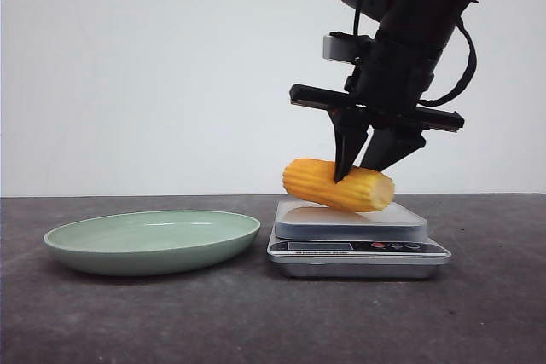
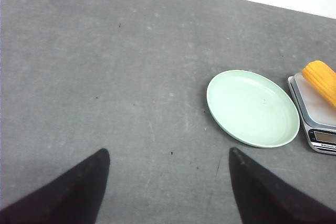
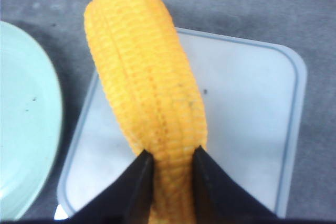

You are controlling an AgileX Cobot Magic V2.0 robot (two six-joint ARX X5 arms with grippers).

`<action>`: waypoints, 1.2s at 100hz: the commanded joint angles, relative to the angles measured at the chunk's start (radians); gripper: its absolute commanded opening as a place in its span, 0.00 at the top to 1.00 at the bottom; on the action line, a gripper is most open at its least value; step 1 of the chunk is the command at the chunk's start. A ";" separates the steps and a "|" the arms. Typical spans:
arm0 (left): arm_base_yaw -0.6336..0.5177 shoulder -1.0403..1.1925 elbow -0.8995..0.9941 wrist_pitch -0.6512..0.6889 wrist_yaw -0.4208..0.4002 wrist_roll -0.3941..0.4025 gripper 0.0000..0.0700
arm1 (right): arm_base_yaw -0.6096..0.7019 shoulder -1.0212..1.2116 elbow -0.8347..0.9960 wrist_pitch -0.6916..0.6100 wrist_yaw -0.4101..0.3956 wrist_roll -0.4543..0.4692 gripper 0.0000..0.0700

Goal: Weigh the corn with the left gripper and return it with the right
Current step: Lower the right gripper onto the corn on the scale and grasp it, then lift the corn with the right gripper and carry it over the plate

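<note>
While the right gripper (image 1: 363, 166) pinches the corn (image 1: 339, 184) over the scale (image 1: 357, 240), seemingly just lifted, left gripper (image 2: 168, 192) spread; next, carry left to plate (image 1: 152, 240).

- No text, brand, number or sign can be read anywhere.
- The scale's (image 1: 358, 249) front panel has a display and buttons, but any markings are too small and blurred.
</note>
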State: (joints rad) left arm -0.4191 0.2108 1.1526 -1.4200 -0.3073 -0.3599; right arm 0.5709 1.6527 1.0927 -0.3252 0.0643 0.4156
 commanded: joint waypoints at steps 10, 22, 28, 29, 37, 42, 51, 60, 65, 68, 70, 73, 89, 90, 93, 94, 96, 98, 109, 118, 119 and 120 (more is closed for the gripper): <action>-0.001 -0.002 0.012 -0.020 0.002 0.008 0.38 | 0.043 -0.022 0.055 -0.005 0.024 -0.045 1.00; -0.001 -0.002 0.012 -0.021 0.002 0.008 0.38 | 0.088 -0.076 0.116 -0.052 0.023 -0.082 1.00; -0.001 -0.002 0.012 -0.021 0.002 0.008 0.38 | 0.119 -0.100 0.152 -0.076 0.023 -0.097 1.00; -0.001 -0.002 0.012 -0.021 0.002 0.008 0.38 | 0.124 -0.103 0.158 -0.079 0.023 -0.098 1.00; -0.001 -0.002 0.012 -0.020 0.002 0.008 0.38 | 0.176 -0.117 0.215 -0.094 0.023 -0.105 1.00; -0.001 -0.002 0.012 -0.019 0.002 0.008 0.38 | 0.209 -0.118 0.251 -0.094 0.023 -0.103 1.00; -0.001 -0.002 0.012 -0.019 0.002 0.007 0.38 | 0.267 -0.116 0.296 -0.056 0.024 -0.095 1.00; -0.001 -0.002 0.012 -0.019 0.002 0.007 0.38 | 0.325 -0.095 0.314 0.015 0.042 -0.081 1.00; -0.001 -0.002 0.012 -0.019 0.002 0.007 0.38 | 0.346 -0.080 0.316 0.047 0.060 -0.069 1.00; -0.001 -0.002 0.012 -0.019 0.002 0.007 0.38 | 0.352 -0.071 0.316 0.056 0.068 -0.054 1.00; -0.001 -0.002 0.012 -0.020 0.002 0.007 0.38 | 0.355 -0.064 0.316 0.060 0.069 -0.047 1.00; -0.001 -0.002 0.012 -0.020 0.002 0.007 0.38 | 0.359 -0.051 0.316 0.066 0.069 -0.036 1.00; -0.001 -0.002 0.012 -0.020 0.002 0.007 0.38 | 0.369 0.050 0.316 0.084 0.094 0.010 1.00; -0.001 -0.002 0.012 -0.020 0.002 0.007 0.38 | 0.369 0.057 0.316 0.084 0.100 0.014 1.00; -0.001 -0.002 0.012 -0.020 0.002 0.007 0.38 | 0.369 0.078 0.316 0.082 0.119 0.026 1.00; -0.001 -0.002 0.012 -0.020 0.002 0.007 0.38 | 0.369 0.084 0.316 0.082 0.124 0.029 1.00; -0.001 -0.002 0.012 -0.020 0.002 0.007 0.38 | 0.369 0.098 0.316 0.080 0.132 0.038 1.00; -0.001 -0.002 0.012 -0.020 0.002 0.007 0.38 | 0.369 0.114 0.316 0.079 0.143 0.049 1.00; -0.001 -0.002 0.012 -0.021 0.002 0.007 0.38 | 0.359 0.189 0.316 0.073 0.154 0.112 1.00; -0.001 -0.002 0.012 -0.021 0.002 0.007 0.38 | 0.357 0.246 0.315 0.064 0.155 0.164 1.00; -0.001 -0.002 0.012 -0.021 0.002 0.007 0.38 | 0.357 0.253 0.315 0.062 0.154 0.169 1.00; -0.001 -0.002 0.012 -0.021 0.002 0.007 0.38 | 0.357 0.258 0.315 0.061 0.154 0.174 1.00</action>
State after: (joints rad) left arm -0.4191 0.2108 1.1526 -1.4197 -0.3073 -0.3588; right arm 0.9184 1.8706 1.3888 -0.2653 0.2134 0.5171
